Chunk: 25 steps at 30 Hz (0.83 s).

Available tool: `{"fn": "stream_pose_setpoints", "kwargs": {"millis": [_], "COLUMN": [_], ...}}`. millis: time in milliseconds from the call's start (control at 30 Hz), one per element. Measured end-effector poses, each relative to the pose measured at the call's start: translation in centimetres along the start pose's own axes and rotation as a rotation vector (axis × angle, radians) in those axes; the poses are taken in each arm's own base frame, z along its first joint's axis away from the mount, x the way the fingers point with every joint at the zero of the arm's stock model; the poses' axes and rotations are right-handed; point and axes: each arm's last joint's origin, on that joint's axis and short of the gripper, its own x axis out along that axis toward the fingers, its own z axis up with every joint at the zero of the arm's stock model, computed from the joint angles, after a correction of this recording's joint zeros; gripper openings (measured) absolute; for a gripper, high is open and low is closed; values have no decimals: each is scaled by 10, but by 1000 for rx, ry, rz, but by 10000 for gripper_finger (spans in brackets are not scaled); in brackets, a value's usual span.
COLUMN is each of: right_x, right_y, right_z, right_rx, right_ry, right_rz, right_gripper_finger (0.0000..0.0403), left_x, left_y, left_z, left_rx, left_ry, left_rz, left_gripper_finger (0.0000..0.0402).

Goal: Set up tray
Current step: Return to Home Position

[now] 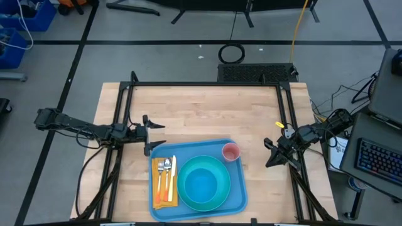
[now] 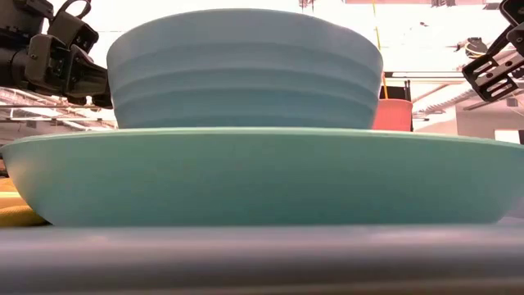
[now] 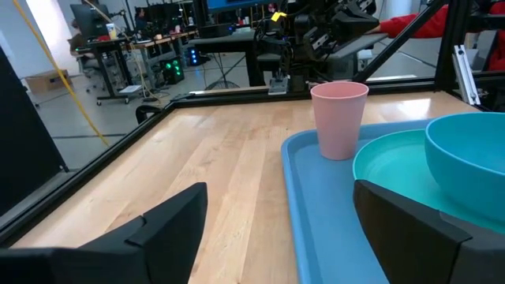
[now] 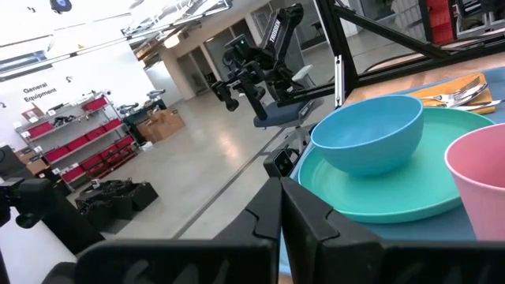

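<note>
The left gripper (image 1: 157, 135) hovers just off the corner of the tray (image 1: 239, 183) at its napkin end, with its fingers (image 3: 170, 225) spread wide. Its own wrist view shows this best: the two dark fingers stand well apart, with bare table (image 3: 221, 158) and the tray's rim between them. The right gripper (image 1: 271, 154) sits apart from the tray's opposite end, the cup end. The high view leaves its fingers unclear, but the right wrist view shows them pressed together with only a thin seam between. The low view (nearly filled by crockery) puts both grippers up in the air, above the tray's level.

The tray lies flat on the wooden table, between the two grippers. A turquoise plate (image 1: 217, 167) takes the middle of the tray, and a blue bowl (image 1: 202, 186) sits in the plate. A pink cup (image 1: 231, 151) stands upright in the tray corner nearest the right gripper, just beside the plate. A yellow napkin (image 1: 157, 202) lies along the tray end nearest the left gripper, with cutlery (image 1: 167, 179) on top of it.

Only the high view shows the whole layout. The left wrist view catches the cup, plate and bowl but not the napkin. The right wrist view sees the napkin and cutlery beyond the bowl. The low view gives just a yellow sliver beside the plate and a strip of cup behind the bowl.
</note>
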Motion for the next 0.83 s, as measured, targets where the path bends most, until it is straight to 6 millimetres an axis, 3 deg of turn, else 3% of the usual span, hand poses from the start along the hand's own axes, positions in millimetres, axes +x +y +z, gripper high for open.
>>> {"fn": "stream_pose_setpoints", "kwargs": {"millis": [833], "right_x": [0], "right_y": [0], "right_z": [0], "right_rx": [0], "right_ry": [0], "right_rz": [0], "right_gripper_finger": [0], "left_x": [0], "left_y": [0], "left_z": [0], "left_rx": [0], "left_ry": [0], "left_rz": [0], "left_gripper_finger": [320]}}
